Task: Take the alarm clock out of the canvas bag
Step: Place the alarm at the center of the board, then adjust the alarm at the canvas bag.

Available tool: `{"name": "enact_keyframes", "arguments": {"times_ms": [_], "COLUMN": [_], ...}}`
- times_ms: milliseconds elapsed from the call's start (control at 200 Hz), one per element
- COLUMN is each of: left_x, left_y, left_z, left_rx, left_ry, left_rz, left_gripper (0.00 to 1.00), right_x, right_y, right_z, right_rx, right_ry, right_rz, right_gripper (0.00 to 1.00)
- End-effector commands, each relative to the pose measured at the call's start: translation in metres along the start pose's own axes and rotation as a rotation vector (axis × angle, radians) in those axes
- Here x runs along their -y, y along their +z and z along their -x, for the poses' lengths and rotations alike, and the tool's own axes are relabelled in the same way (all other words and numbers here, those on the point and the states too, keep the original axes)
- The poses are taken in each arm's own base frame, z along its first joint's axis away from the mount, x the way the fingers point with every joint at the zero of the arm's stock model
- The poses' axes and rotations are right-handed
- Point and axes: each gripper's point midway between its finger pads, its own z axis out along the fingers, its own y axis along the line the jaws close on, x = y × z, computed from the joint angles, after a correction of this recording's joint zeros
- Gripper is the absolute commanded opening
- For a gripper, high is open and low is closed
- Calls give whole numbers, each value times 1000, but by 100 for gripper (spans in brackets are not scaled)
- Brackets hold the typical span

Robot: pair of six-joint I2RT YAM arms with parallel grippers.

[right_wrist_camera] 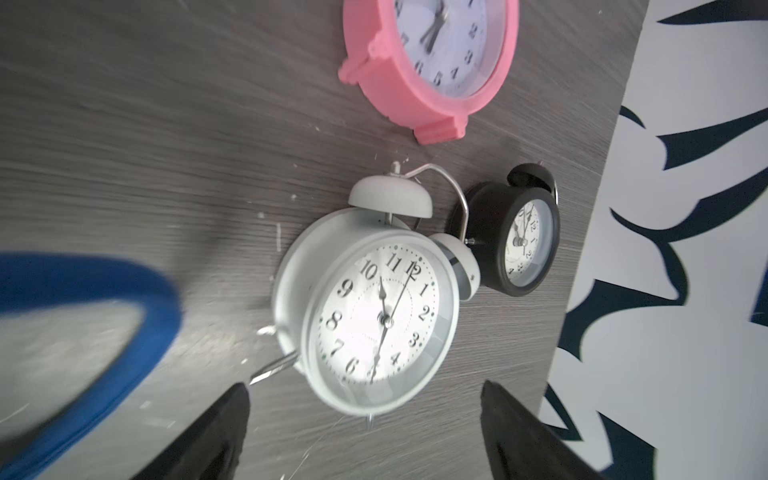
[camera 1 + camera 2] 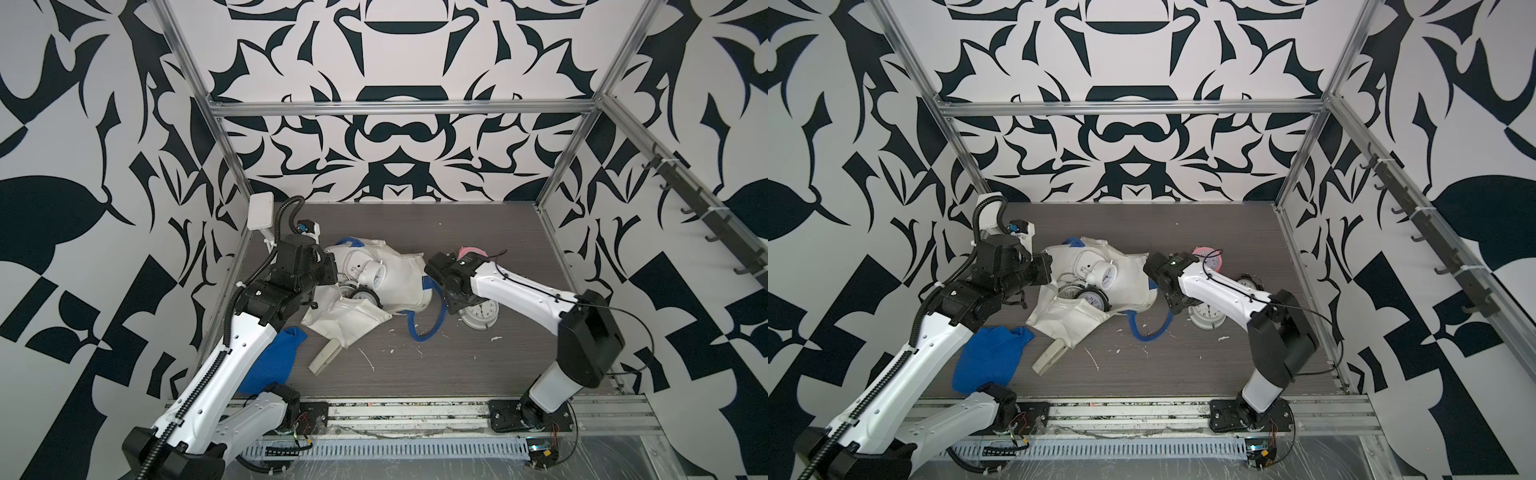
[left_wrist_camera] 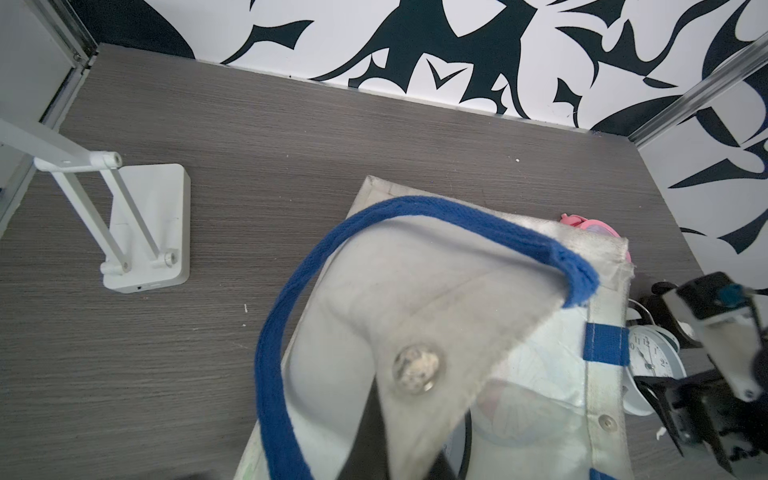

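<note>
The off-white canvas bag [image 2: 403, 278] [image 2: 1129, 270] lies on its side mid-table, mouth held agape. My left gripper [image 2: 327, 269] [image 3: 411, 449] is shut on its rim flap beside a snap button [image 3: 415, 370]. Inside the mouth lie a white alarm clock [image 2: 376, 274] [image 2: 1104, 274] and a black one [image 2: 365, 297] [image 2: 1090, 300]. My right gripper [image 2: 452, 302] [image 1: 365, 384] hangs open, nothing between its fingers, just above a white twin-bell clock [image 1: 365, 316] [image 2: 482, 312] lying on the table outside the bag.
A pink clock [image 1: 432, 58] [image 2: 1210, 257] and a small black clock [image 1: 519, 241] [image 2: 1248, 282] lie to the right of the bag. A blue cloth [image 2: 274, 361], a beige stapler-like object [image 2: 325, 355] and a white stand [image 3: 145, 232] sit at the left. A blue strap [image 2: 424, 330] trails forward.
</note>
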Motion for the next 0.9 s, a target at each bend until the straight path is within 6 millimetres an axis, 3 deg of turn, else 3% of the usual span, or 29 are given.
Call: {"name": "enact_keyframes", "arguments": {"times_ms": [0, 230, 340, 565, 755, 895], "left_x": [10, 18, 25, 40, 61, 67], "left_y": [-10, -10, -13, -13, -15, -17], "left_z": [20, 22, 24, 25, 24, 25], "left_rx": [72, 62, 59, 41, 7, 1], "left_ry": [-23, -21, -19, -10, 0, 1], "left_rz": [-49, -87, -123, -199, -314, -344], "left_gripper": [0, 0, 0, 0, 0, 0], "right_x": [-7, -21, -37, -76, -95, -119], "right_y": [-38, -98, -126, -206, -224, -217], "right_z": [14, 31, 34, 48, 61, 70], "right_rx": [105, 283, 348, 574, 584, 527], "right_ry": [40, 98, 92, 135, 154, 129], "right_rz": [154, 439, 620, 1131, 1277, 1267], "right_gripper": [91, 82, 81, 78, 73, 71]}}
